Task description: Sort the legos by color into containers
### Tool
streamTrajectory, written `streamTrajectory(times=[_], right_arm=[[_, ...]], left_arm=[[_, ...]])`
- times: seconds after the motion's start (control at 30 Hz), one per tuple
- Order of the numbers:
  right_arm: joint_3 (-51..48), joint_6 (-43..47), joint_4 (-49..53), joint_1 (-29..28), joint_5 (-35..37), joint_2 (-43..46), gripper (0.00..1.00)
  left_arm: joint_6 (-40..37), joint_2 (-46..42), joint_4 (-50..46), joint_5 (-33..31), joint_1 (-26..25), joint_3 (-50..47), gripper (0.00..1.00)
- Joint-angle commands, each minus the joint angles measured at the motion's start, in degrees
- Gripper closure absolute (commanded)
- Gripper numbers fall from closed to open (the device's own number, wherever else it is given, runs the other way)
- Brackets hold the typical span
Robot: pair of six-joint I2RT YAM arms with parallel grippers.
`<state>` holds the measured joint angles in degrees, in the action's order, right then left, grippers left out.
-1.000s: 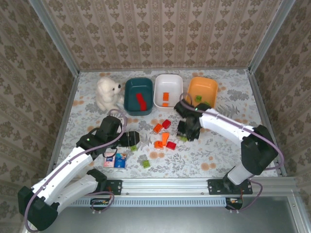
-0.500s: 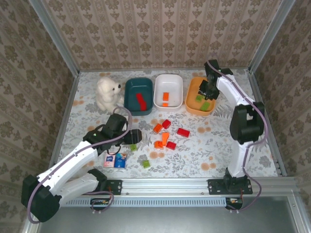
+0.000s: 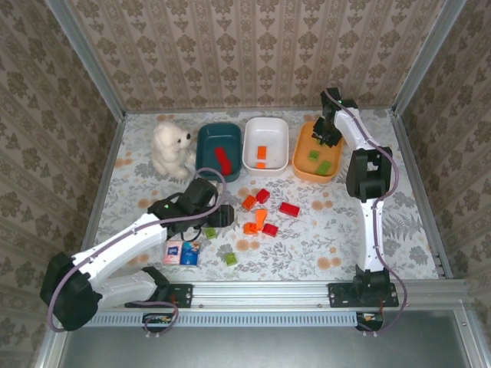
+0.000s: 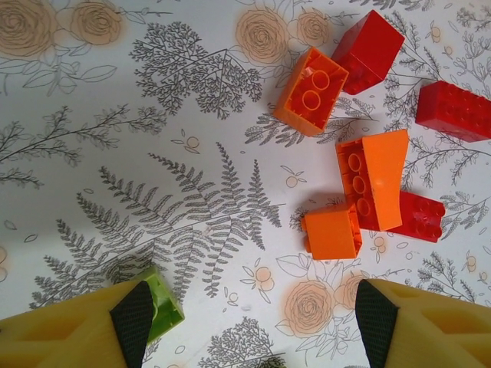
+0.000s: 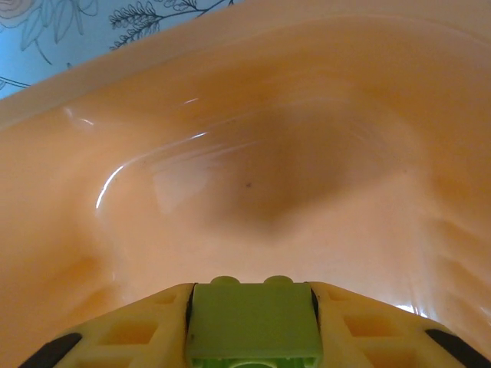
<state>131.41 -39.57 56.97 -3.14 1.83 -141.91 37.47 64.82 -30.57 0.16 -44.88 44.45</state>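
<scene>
Table [image 3: 138,165]: floral covering; carries all items.

Left arm [image 3: 123,245]: runs from lower left toward frame centre. Left gripper [image 3: 222,216] is over the table, jaws spread wide with nothing between them. In the wrist view, a lime brick [image 4: 157,310] lies just beside the finger at lower left.

Right arm [image 3: 368,176]: extends to upper right. Right gripper [image 3: 328,138] is over the orange bowl [image 3: 303,157] and clamps a held green brick [image 5: 249,318].

Bowls, upper centre row:
- Teal bowl [image 3: 202,153]: red bricks [image 3: 222,159].
- White bowl [image 3: 265,126]: orange bricks [image 3: 261,151].
- Orange bowl: green bricks [image 3: 324,166].

Plush bear [image 3: 169,147]: left of the teal bowl.

Loose bricks [image 3: 263,195]: red and orange cluster at centre; two green bricks to the lower left of it.

Packet [image 3: 184,251]: lower left.
</scene>
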Motion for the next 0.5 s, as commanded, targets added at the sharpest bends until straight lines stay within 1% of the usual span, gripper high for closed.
streamTrajectory(times=[0.0, 0.13, 0.23, 0.3, 0.4, 0.47], right_arm=[[2.2, -1.3, 5.8, 0.3, 0.6, -1.4, 0.55], [2.0, 0.5, 4.8, 0.0, -1.6, 2.0, 0.41], [1.5, 3.0, 3.4, -0.8, -2.5, 7.4, 0.35], [-0.7, 4.2, 2.2, -1.3, -2.9, 12.3, 0.33], [-11.4, 5.4, -3.4, -2.7, -4.1, 22.7, 0.34], [-24.3, 5.7, -10.5, -3.6, -5.5, 32.9, 0.34]], left_arm=[[-1.9, 2.6, 0.6, -0.4, -0.7, 3.5, 0.27], [-4.5, 6.6, 0.9, 0.9, -0.9, 6.7, 0.26], [-7.2, 10.8, 1.1, 2.1, -0.9, 9.8, 0.26], [-9.4, 14.3, 0.8, 2.7, -1.0, 12.7, 0.25], [-13.2, 20.9, -0.7, 3.1, -1.4, 18.5, 0.25], [-15.9, 25.6, -2.3, 2.9, -1.8, 23.4, 0.25]])
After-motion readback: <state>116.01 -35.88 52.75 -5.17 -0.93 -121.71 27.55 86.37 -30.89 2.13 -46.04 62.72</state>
